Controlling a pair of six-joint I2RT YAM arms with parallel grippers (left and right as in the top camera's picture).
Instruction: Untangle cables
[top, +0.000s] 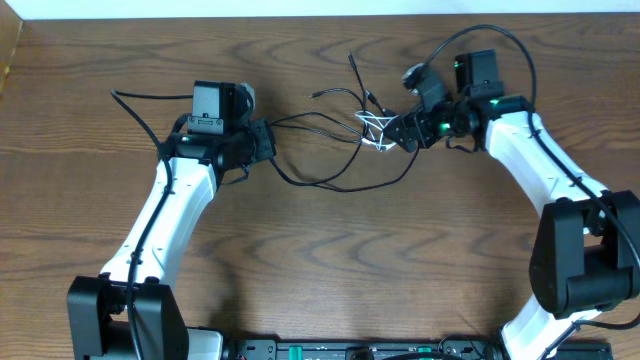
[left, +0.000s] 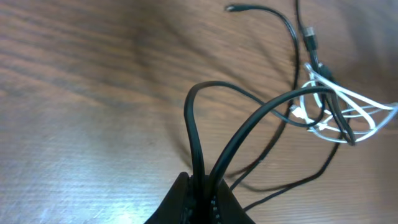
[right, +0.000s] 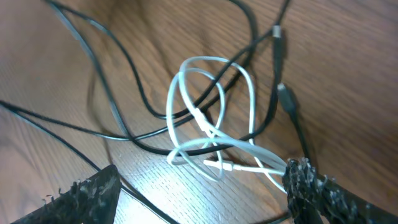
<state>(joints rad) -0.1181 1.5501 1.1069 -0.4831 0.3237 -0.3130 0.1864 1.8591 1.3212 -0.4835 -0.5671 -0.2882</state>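
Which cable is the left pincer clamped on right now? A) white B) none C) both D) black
D: in the left wrist view, both strands of a black cable loop run out of the shut left pincer, while the white cable lies farther out.

This looks like a robotics lab: a white left arm (top: 160, 215) and right arm (top: 535, 160) stand at a wood-grain desk (top: 330, 270).
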